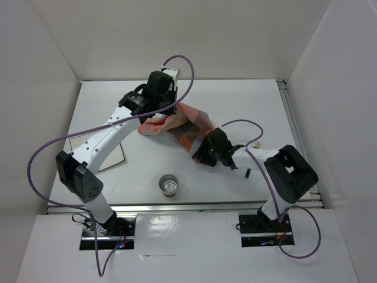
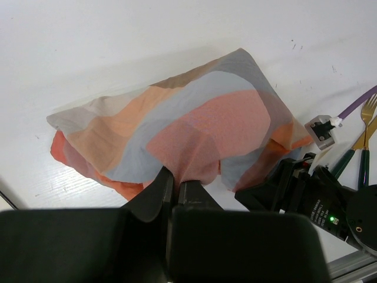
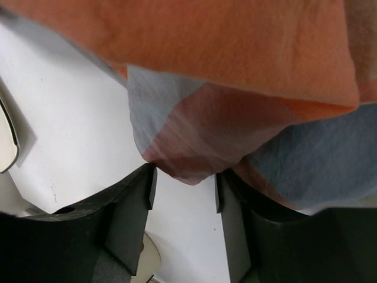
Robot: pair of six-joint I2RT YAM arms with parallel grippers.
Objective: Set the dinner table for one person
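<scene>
The white counter (image 1: pixel 247 106) spans the walled bay's floor, beneath both arms. Over its middle sits the bunched checked mat (image 2: pixel 206 124), one edge clamped in the left hand (image 2: pixel 175 184). The right hand (image 3: pixel 185 191) stands apart, with a mat corner hanging between its fingers (image 3: pixel 126 218). A steel cup (image 1: pixel 169 184) stands near the front edge.

- Bench (image 1: pixel 247 100) bare at far right corner; passage open there;
- Centre blocked by bunched cloth (image 1: pixel 188 127); left hand (image 2: pixel 175 177) pinches it, right hand (image 3: pixel 185 188) at its near corner, fingers apart;
- Cup (image 1: pixel 169 185) upright near front edge, apart from both arms;
- Plate (image 1: pixel 115 158) partly under left arm; forks (image 2: pixel 365 135) beside right arm;
- Walls (image 1: pixel 47 59) close three sides.
</scene>
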